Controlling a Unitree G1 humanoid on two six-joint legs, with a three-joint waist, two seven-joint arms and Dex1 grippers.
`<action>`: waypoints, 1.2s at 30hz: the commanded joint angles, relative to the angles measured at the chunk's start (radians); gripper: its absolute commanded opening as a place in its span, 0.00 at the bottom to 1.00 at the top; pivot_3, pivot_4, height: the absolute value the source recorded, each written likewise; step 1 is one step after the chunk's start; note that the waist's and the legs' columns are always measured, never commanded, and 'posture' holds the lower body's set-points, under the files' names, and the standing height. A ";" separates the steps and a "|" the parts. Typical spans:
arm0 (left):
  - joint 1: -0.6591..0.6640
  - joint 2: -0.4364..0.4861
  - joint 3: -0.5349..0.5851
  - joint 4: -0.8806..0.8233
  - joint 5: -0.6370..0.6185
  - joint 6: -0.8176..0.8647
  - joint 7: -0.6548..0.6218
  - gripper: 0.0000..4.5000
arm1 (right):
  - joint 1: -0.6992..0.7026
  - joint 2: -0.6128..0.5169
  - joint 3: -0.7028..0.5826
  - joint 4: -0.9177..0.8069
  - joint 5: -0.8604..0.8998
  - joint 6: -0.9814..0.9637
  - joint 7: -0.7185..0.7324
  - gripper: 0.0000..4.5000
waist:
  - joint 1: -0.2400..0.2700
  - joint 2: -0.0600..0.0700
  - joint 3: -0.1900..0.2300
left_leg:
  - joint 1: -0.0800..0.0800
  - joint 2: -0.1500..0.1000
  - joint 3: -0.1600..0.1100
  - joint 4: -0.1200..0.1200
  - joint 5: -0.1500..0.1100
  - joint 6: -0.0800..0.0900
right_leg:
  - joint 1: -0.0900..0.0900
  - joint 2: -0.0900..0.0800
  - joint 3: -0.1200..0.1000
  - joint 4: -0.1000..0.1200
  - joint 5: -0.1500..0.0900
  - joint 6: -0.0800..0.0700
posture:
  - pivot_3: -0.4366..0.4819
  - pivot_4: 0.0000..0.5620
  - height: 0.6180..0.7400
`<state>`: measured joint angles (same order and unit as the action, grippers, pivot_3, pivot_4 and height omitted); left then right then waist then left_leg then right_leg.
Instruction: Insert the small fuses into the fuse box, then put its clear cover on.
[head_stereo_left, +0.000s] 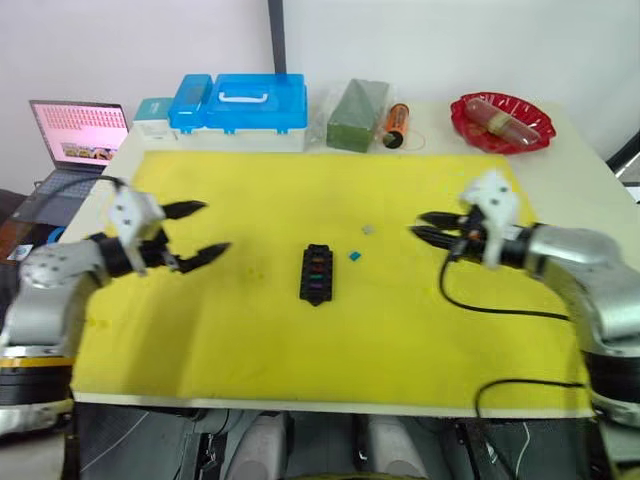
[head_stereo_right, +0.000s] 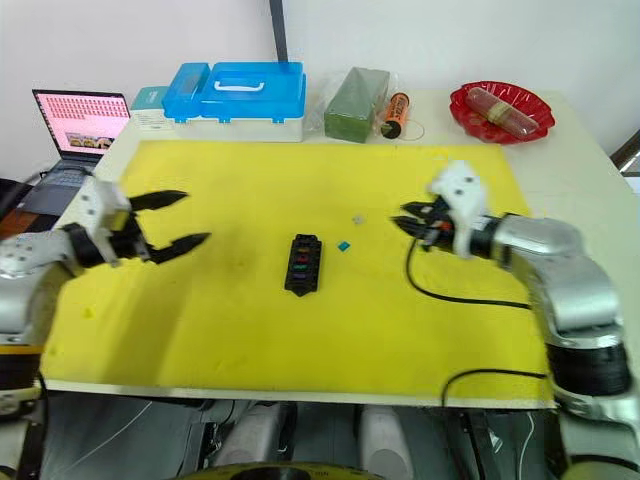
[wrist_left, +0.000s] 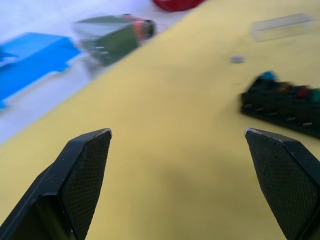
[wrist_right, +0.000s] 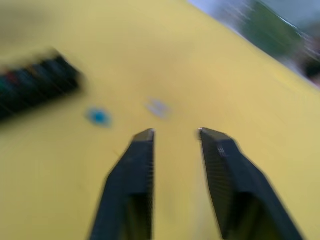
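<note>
We look down on a pale worktop (head_stereo_left: 585, 130) covered in the middle by a yellow mat (head_stereo_left: 330, 330), with a white wall behind it. Along the far edge stand a blue-lidded storage case (head_stereo_left: 240, 110), a dark green block (head_stereo_left: 357, 113), an orange cylinder (head_stereo_left: 396, 123) and a red dish (head_stereo_left: 501, 122) with something wrapped in it. An open laptop (head_stereo_left: 78, 133) stands off the worktop's far left corner.

The fuse box (head_stereo_left: 317, 273) lies near the centre of the mat, between our two hands. Its long axis runs from near to far, almost straight away from us, and the slots face up — several already hold coloured fuses. Two small fuses lie loose on the mat just to the right of the box and beyond it: a teal fuse (head_stereo_left: 354, 256) nearest the box, and a grey fuse (head_stereo_left: 368, 229) a little farther away. In the left wrist view, the clear cover (wrist_left: 281, 26) lies flat on the mat beyond the box.

Our left hand (head_stereo_left: 200, 231) hovers to the left of the box with its fingers wide apart and holds nothing. Our right hand (head_stereo_left: 428, 226) is on the right, pointing toward the loose fuses — its fingers (wrist_right: 135, 170) stand a little apart with only the mat seen between them.
</note>
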<state>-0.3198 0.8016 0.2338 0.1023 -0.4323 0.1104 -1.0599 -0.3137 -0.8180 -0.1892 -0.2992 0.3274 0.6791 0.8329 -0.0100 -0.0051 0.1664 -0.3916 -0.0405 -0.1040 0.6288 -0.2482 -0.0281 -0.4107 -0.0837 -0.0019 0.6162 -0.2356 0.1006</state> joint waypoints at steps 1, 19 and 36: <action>0.018 0.032 0.083 0.102 0.023 -0.094 -0.001 1.00 | 0.089 -0.052 -0.149 0.033 -0.022 -0.117 0.009 0.59 | -0.005 0.000 0.000 | 0.000 0.000 0.001 0.000 0.000 0.000 | 0.000 0.000 0.000 0.000 0.000 0.000 | 0.48 0.27 1.00; 0.082 0.019 0.133 0.197 0.032 -0.202 0.021 1.00 | 0.259 -0.009 -0.313 0.240 -0.025 -0.252 -0.130 0.99 | -0.003 0.000 0.000 | 0.002 0.003 0.001 0.001 0.000 0.000 | 0.001 0.000 0.002 0.001 -0.001 -0.002 | 0.48 0.27 1.00; -0.009 -0.040 -0.016 -0.072 -0.053 -0.050 -0.079 1.00 | -0.002 0.137 -0.305 -0.097 0.464 0.375 -0.364 0.99 | -0.005 0.000 0.001 | 0.002 0.003 0.000 0.001 0.000 0.000 | 0.001 0.000 0.002 0.002 0.001 0.000 | 0.48 0.27 1.00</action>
<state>-0.3207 0.7519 0.2250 0.0853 -0.4654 0.0587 -1.1123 -0.2901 -0.6911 -0.4770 -0.3135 0.6736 0.9411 0.5156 -0.0148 -0.0047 0.1669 -0.3901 -0.0368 -0.1047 0.6298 -0.2482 -0.0279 -0.4096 -0.0839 0.0002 0.6180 -0.2352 0.1003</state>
